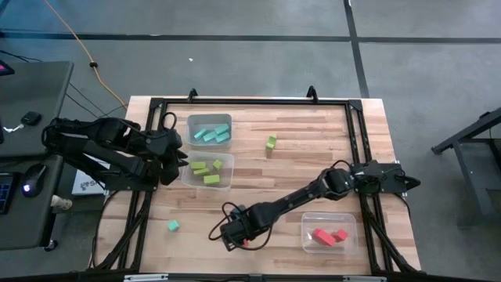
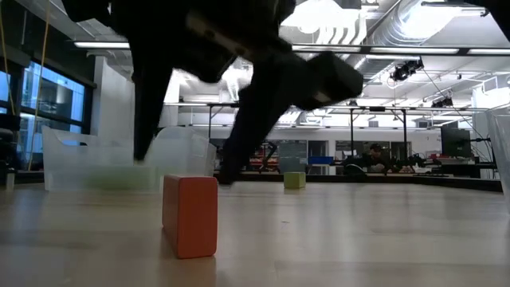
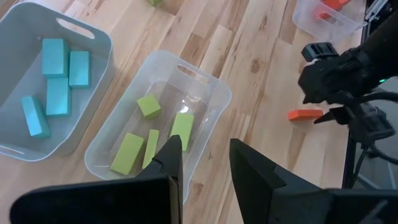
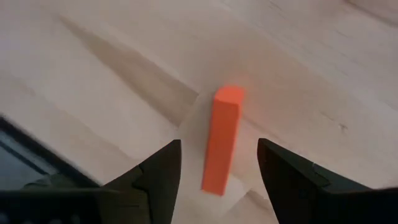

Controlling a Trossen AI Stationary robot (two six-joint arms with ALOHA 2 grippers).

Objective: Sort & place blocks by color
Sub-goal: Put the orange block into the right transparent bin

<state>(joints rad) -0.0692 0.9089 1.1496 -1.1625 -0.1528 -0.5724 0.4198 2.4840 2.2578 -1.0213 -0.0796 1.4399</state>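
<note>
Right wrist view | right pincer [image 4: 217,171] spread wide | red-orange block [image 4: 222,140] between fingers, unclamped

Bare tabletop [image 4: 298,56] around red-orange bar [image 4: 221,140], bins [image 1: 210,169] well apart

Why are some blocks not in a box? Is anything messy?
Three blocks still lie loose on the wooden table: a lime green cube near the far edge, a cyan cube near the front, and a red-orange bar between the right gripper's open fingers.
</note>
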